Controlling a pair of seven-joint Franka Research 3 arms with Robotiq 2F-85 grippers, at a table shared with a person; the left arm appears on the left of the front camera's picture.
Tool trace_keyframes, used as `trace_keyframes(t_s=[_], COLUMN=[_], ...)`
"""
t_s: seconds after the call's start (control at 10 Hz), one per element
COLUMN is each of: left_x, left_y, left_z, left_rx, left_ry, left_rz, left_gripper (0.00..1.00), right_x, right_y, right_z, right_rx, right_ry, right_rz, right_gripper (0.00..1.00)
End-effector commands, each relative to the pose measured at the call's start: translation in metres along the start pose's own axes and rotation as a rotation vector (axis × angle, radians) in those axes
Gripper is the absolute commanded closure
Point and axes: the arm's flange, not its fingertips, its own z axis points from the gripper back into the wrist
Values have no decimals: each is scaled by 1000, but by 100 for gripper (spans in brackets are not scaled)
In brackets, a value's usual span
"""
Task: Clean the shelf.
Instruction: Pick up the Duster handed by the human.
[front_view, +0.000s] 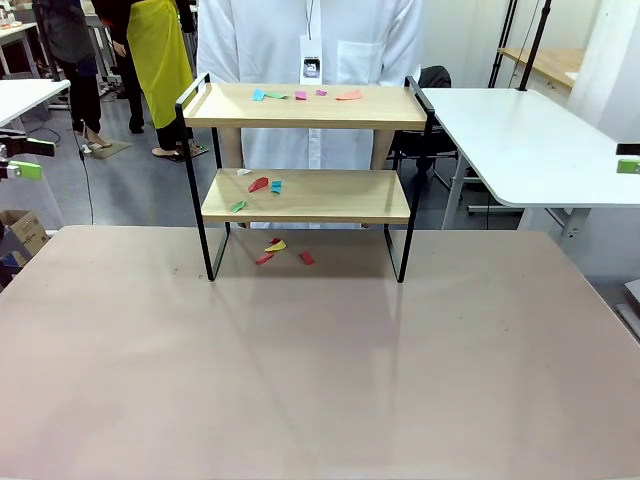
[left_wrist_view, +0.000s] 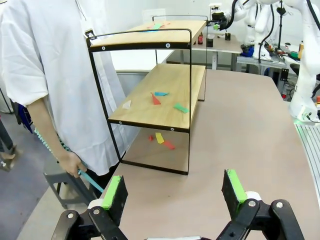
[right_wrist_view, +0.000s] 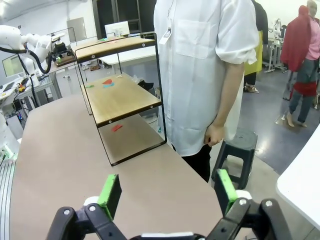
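Standing at the far middle of the pinkish-brown table (front_view: 320, 380), the two-level shelf of light wooden boards in a thin black metal frame (front_view: 340, 197) had small coloured paper bits (front_view: 259, 184) on both boards and under it. The left gripper (left_wrist_view: 175, 192) and the right gripper (right_wrist_view: 167, 195) hung out at the left and right, fingers spread wide, holding nothing. The shelf looked stiff but light, so a raised side rail (front_view: 193, 88) seemed the best place to hold; the bits looked thin and hard to pinch.

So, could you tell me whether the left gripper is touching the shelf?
Apart: the left wrist view shows bare table between the left gripper and the shelf.
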Motion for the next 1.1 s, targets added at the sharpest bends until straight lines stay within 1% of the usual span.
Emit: trace_keyframes(t_s=[0.0,0.1,1.0], left_x=[4,0,0], left_y=[1,0,0], left_z=[0,0,0], left_rx=[-24,0,0], left_ry=[-57,0,0], left_rz=[0,0,0], left_gripper=[0,0,0], right_x=[0,0,0], right_y=[0,0,0], right_z=[0,0,0], right_rx=[1,1,1], right_ry=[1,1,1], right_rz=[0,0,0], right_gripper=[0,0,0])
